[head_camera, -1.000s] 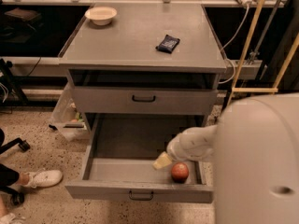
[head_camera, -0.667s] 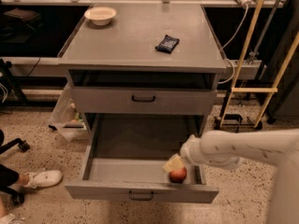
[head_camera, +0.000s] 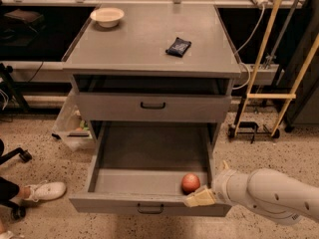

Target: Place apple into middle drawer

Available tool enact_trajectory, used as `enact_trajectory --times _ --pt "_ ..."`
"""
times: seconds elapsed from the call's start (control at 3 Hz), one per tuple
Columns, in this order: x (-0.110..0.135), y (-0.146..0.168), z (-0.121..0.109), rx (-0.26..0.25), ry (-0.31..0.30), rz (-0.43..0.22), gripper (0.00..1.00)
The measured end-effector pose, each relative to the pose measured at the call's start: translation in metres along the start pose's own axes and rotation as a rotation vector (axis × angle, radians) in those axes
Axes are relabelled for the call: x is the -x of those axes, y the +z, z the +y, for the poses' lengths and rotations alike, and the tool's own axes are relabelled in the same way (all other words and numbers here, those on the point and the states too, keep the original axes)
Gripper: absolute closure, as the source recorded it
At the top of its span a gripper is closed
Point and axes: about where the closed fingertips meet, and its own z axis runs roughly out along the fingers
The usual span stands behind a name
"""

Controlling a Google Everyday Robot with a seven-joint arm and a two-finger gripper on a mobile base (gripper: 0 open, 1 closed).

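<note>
The dark blue snack packet [head_camera: 178,47] lies on the top of the grey cabinet [head_camera: 134,49], right of its centre. Pale markings show on the wrapper, but they are too small to read. No other writing can be made out on the cabinet. A shallow cream bowl [head_camera: 107,17] stands at the cabinet's left rear corner.

Under the top is an open slot, then a closed drawer front [head_camera: 109,107] with a small dark handle [head_camera: 153,105]. Below that, the middle drawer [head_camera: 139,153] is pulled out from the cabinet towards the camera. The apple [head_camera: 190,182] rests on the drawer's flat floor in the front right corner, close against the front wall.

The gripper [head_camera: 199,198] sits at the cabinet's front right, over the top edge of the drawer's front wall and just beside the apple. It appears only as a cream wedge, but it is fully open; whether it touches the fruit cannot be told. The white arm [head_camera: 271,193] behind it runs out of the picture at the lower right.

Left of the cabinet a clear plastic bin [head_camera: 67,131] is half hidden by the cabinet's side, and its contents cannot be made out. A white shoe [head_camera: 45,190] lies on the speckled floor nearby, and the leg above it is cut off by the picture's edge. Right of the cabinet stands a wooden frame [head_camera: 269,96], whose upper part is also cut off.
</note>
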Motion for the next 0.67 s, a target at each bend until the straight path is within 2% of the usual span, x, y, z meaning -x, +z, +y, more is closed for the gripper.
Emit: enact_trajectory --times 0.33,0.67 --pt "0.0 0.0 0.0 0.0 0.0 0.0 0.0" --pt "0.011 -0.026 -0.005 0.019 -0.003 -0.001 0.0"
